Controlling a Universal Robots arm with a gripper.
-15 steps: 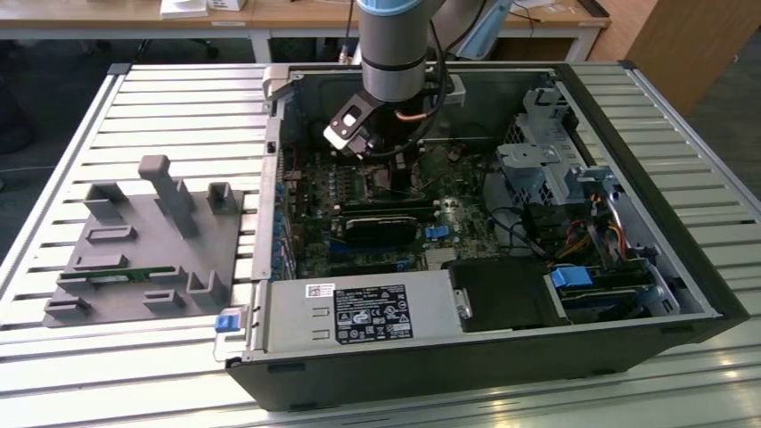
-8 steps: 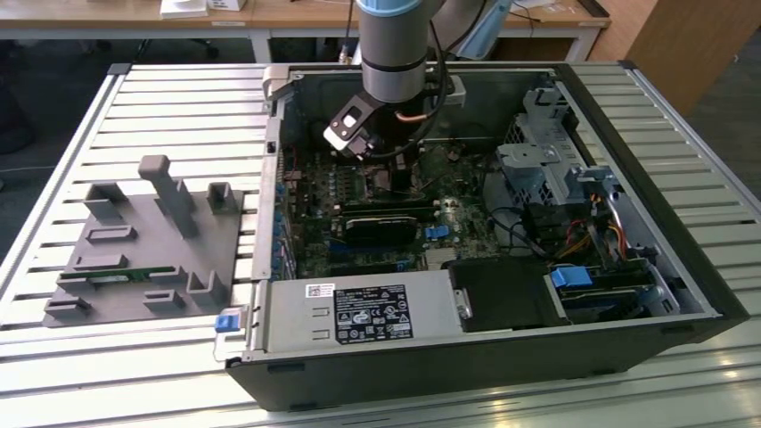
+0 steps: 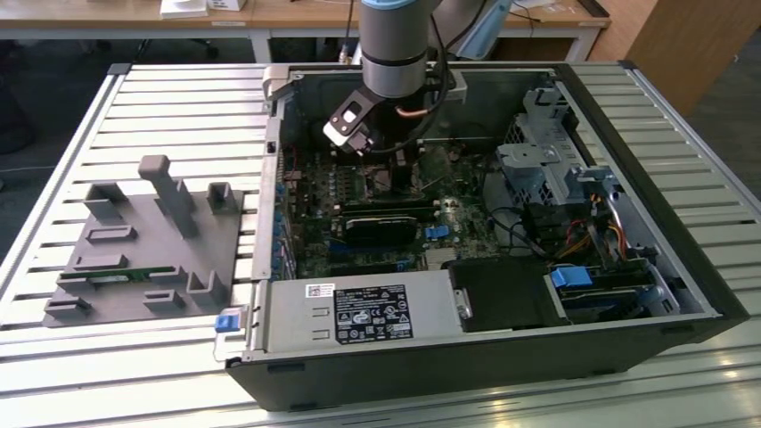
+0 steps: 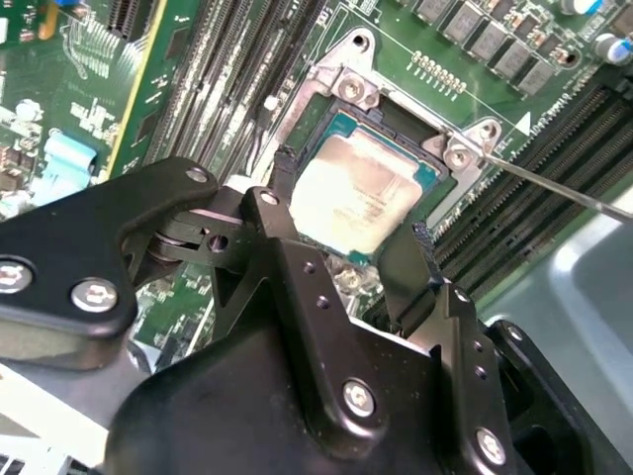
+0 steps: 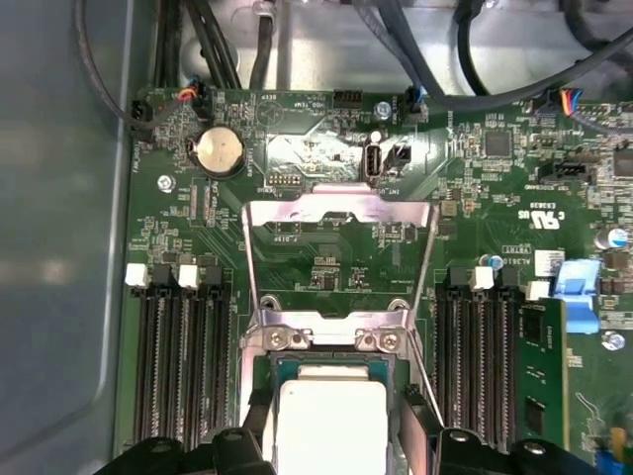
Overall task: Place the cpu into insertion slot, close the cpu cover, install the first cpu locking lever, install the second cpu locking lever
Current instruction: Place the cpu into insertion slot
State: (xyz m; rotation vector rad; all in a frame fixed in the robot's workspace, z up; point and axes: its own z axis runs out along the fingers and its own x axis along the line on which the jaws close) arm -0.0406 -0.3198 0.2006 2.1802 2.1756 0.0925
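Note:
The cpu [image 4: 361, 193], a small square chip with a silver-grey top, lies in the insertion slot [image 4: 326, 109] on the green motherboard; it is also in the first wrist view [image 5: 331, 416]. My gripper [image 4: 351, 203] [image 5: 334, 435] is low over it inside the open computer case [image 3: 666, 267], open, one black finger [image 4: 280, 173] clear of each of two opposite edges. The cpu cover [image 5: 336, 206], a thin metal frame, stands swung open beyond the slot. A thin locking lever [image 4: 554, 183] sticks out free beside the slot.
Memory slots [image 5: 183, 366] [image 5: 475, 366] flank the socket, and a coin battery [image 5: 218, 151] lies beyond it. In the case are a black card [image 3: 380, 227], a power supply [image 3: 356, 312] and a drive cage [image 3: 559, 160]. A grey fixture [image 3: 149, 241] stands at the exterior view's left.

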